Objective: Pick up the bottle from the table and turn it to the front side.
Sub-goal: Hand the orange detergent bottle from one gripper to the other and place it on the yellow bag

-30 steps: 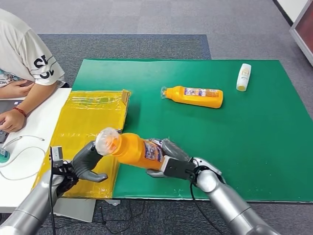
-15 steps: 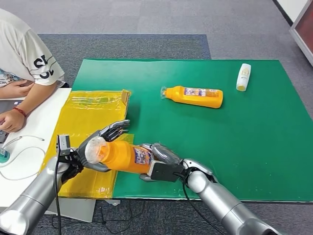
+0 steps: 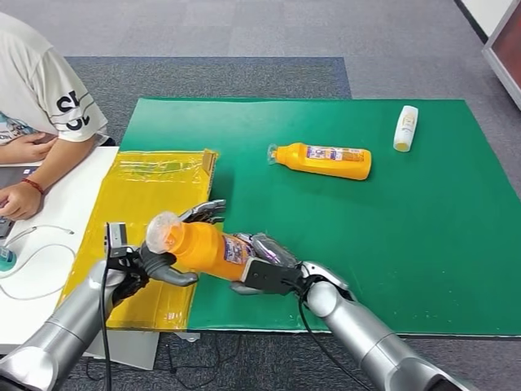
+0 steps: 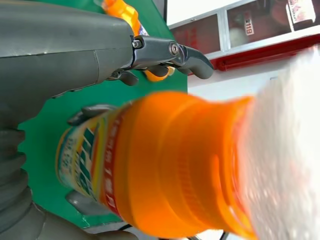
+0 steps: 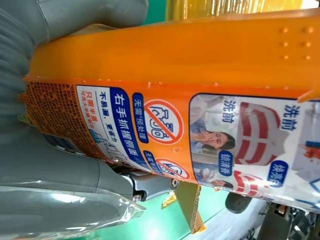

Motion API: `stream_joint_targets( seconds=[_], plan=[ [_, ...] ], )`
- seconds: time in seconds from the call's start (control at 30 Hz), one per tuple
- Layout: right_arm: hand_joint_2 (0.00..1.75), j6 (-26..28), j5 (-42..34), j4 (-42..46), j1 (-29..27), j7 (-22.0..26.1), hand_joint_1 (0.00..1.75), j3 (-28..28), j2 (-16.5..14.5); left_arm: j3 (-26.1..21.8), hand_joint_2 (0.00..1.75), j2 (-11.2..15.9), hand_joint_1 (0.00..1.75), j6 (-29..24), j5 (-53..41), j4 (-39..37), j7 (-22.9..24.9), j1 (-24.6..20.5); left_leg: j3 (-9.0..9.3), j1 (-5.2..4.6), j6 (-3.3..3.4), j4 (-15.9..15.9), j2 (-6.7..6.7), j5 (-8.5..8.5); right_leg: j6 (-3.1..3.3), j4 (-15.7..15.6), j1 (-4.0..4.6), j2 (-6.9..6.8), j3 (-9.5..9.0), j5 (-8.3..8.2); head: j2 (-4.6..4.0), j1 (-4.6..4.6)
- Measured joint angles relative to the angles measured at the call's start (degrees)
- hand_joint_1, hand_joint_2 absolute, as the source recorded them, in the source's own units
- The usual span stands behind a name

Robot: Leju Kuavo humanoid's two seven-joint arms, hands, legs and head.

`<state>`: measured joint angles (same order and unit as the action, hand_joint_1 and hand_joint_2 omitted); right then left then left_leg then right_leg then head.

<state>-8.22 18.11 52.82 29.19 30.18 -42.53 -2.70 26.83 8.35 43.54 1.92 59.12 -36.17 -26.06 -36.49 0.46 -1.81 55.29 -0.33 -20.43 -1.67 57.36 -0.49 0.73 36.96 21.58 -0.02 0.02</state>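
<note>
Bottle (image 3: pixel 206 249) lifted slightly, gripped by right robot hand (image 3: pixel 264 265), label reads 右手抓握侧面

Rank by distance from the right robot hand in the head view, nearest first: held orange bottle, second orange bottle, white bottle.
1. Held orange bottle: in the right robot hand, near table edge.
2. Second orange bottle: lying mid-mat, beyond the hand.
3. White bottle: far right corner of the green mat.

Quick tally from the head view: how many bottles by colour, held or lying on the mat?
Orange bottles: 2, one held in the right hand, one lying on the green mat.
White bottles: 1, at the mat's far right.
Total: 3.
</note>
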Motion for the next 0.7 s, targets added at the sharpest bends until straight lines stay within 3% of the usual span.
stream_joint_targets(
  seconds=[0.23,0.7],
  plan=[
    [1.75,1.09,0.35,-0.91,0.1,-0.59,1.75,0.2,-0.58,0.54,1.75,-0.13,0.0,0.0,0.08,-0.21,0.0,-0.02,0.0,0.0,0.0,0.0,0.0,0.0,0.0,0.0,0.0,0.0,0.0,0.0,0.0,-0.01],
    [1.75,11.29,10.41,3.9,-3.41,-6.04,1.75,0.72,-2.14,0.1,1.75,-0.06,0.0,-1.15,0.11,-0.77,0.0,0.77,-0.01,0.0,0.0,0.0,0.0,-0.01,0.0,0.0,0.0,0.0,0.0,0.01,0.0,0.0]
  ],
)
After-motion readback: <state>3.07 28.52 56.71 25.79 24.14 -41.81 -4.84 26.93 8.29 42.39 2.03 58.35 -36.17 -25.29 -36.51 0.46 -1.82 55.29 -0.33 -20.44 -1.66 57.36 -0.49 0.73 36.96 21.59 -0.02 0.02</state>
